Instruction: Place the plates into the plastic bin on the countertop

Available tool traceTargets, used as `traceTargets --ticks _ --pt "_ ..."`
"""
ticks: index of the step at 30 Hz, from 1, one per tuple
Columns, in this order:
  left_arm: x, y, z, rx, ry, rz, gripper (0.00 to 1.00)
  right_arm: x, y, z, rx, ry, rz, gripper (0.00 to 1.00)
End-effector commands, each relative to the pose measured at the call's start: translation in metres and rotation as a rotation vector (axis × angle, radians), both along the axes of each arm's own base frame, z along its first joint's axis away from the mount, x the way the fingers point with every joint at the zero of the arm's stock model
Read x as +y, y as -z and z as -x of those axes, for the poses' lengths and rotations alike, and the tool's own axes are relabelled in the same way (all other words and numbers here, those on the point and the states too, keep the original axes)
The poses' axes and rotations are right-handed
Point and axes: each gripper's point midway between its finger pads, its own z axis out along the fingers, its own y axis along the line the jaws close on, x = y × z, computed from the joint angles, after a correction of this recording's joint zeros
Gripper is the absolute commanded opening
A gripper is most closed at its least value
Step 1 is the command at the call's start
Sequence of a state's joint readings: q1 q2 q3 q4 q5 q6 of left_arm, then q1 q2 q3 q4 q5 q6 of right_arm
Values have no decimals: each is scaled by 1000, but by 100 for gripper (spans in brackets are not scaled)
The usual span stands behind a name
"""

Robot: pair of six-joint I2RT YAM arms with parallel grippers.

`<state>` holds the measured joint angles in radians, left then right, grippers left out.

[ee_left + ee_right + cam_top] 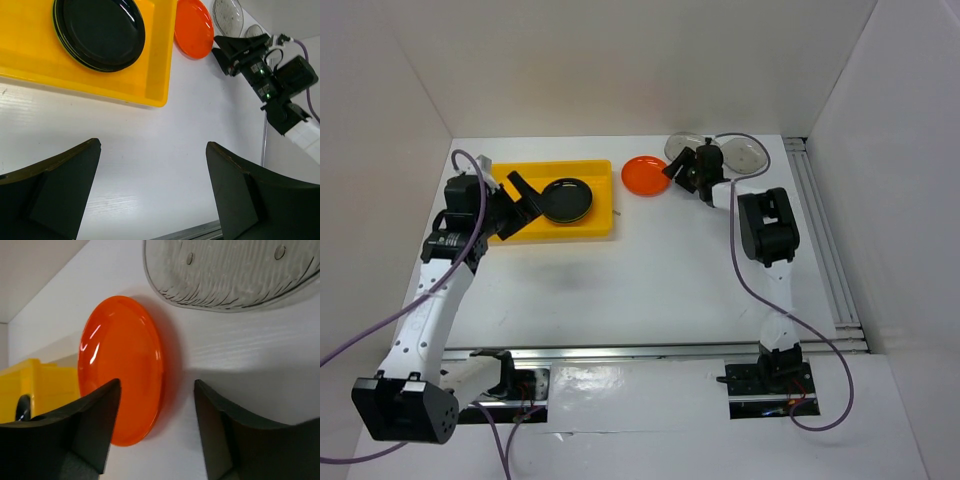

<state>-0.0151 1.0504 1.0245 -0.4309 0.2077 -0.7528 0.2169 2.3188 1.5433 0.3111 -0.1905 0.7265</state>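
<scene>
Orange plate [645, 175] lies flat, hollow up, on the countertop [670, 270] just ahead of our right pincer [671, 172]; round, it has no long axis. Two smoky-grey plates [748, 153] flank that pincer. From the left wrist, our left pincer [152, 145], jaws wide apart, hangs with the yellow bin [150, 92] ahead, where a black plate [100, 30] tops a stack. From the right wrist, the jaws stand apart, the orange rim reaching into their gap; contact we cannot tell. We judge the grasp is in hand: next, pinch that rim, lift, carry it binward.
</scene>
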Motion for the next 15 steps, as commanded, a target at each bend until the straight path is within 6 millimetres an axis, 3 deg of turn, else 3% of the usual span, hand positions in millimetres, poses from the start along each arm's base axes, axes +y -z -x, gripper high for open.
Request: traceTargets --ticks 1,2,3,8,9,10,11,12,14,15 --pt "-9 -1 5 -23 61 -12 100 -10 92 34 311 68 174 64" --pt "-9 2 3 -12 62 -12 100 -10 98 34 330 67 180 54" --pt "-10 10 4 10 69 -7 100 -3 112 40 364 41 179 50" --pt "-14 27 4 47 84 14 100 3 130 52 408 19 147 37" --pt "-14 28 4 47 84 14 100 4 134 54 422 15 136 31" --pt "-14 28 4 47 84 14 100 4 134 54 422 15 136 6" --pt "-14 28 4 47 84 14 100 0 142 63 465 33 147 0" --pt "-14 28 4 47 84 14 100 -2 139 65 469 51 141 0" --pt "-19 27 5 45 107 11 100 -8 110 67 443 96 135 0" --pt "-24 24 4 34 129 19 100 -14 113 84 449 113 133 0"
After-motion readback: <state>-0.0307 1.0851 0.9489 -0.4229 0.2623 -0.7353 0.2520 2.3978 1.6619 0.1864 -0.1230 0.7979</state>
